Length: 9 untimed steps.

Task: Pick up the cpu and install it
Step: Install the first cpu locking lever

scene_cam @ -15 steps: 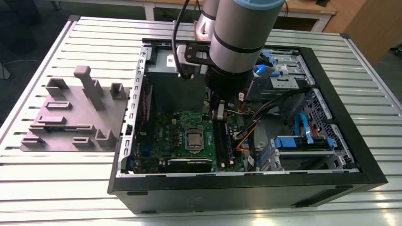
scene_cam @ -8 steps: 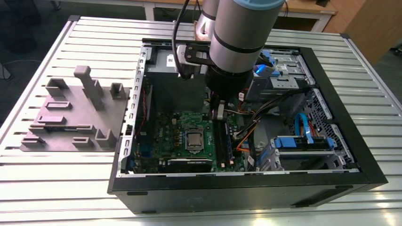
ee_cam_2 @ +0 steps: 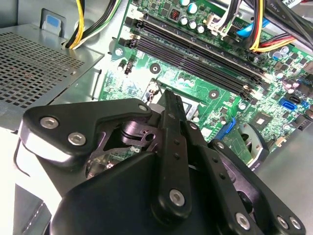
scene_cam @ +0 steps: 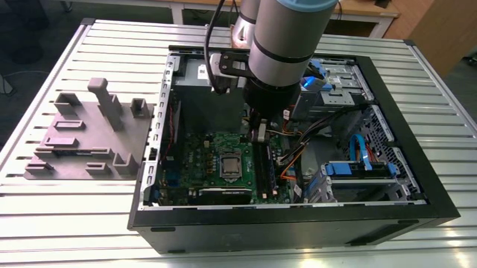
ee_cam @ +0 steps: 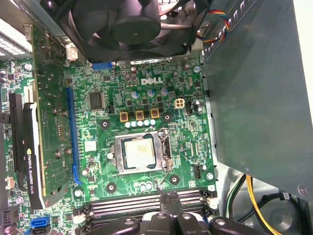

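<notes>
**CPU seated in its socket, arm above the open case**

The open computer case (scene_cam: 294, 223) lies on a slatted metal table (scene_cam: 60, 223). Inside it are the green motherboard (ee_cam: 146, 98), a grey power-supply box (ee_cam: 254, 88), blue-tabbed drive bays (scene_cam: 361, 170) and a tangle of orange, yellow and black cables (scene_cam: 294, 162). On the exterior view's left, beside the case, sits a grey fixture tray (scene_cam: 86, 139) with upright blocks.

The cpu (ee_cam: 140, 152) lies flat in the metal socket frame (ee_cam: 142, 169) on the motherboard — apart from the gripper (ee_cam: 171, 208). Around it stand the black fan (ee_cam: 132, 24), a graphics card (ee_cam: 29, 142), a long blue slot (ee_cam: 73, 132) and black memory slots (ee_cam_2: 195, 51).

The arm hangs over the middle of the case, its gripper just above the memory slots. In the second wrist view the black linkage blocks the fingertips — whether they are apart or together, I cannot tell. Nothing shows between them.
</notes>
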{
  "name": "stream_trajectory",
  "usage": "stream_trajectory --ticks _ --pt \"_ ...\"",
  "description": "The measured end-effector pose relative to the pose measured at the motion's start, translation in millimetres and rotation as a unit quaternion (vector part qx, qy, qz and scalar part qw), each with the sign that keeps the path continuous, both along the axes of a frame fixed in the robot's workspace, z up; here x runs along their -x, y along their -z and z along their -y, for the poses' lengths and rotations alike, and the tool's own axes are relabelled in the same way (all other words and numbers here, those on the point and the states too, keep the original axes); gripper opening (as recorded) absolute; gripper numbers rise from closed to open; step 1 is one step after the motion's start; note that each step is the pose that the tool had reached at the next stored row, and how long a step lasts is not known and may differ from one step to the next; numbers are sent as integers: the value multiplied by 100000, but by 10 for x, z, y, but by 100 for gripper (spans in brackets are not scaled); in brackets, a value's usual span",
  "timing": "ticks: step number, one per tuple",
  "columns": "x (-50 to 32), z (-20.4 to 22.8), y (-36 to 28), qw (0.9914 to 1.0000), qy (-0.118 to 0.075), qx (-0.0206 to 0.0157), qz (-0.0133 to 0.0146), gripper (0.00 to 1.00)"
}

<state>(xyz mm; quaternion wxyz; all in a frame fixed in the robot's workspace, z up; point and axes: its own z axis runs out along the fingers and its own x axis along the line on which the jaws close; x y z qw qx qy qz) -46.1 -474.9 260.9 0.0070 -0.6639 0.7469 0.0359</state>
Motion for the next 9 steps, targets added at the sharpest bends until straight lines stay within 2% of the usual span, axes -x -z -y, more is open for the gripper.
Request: stream_trajectory --ticks 2,5,9 --pt "2 0 0 100000 1 5 29 10" --pt "13 3 6 99999 -381 -65 299 10" --pt "18 3 46 99968 -2510 -204 343 10"
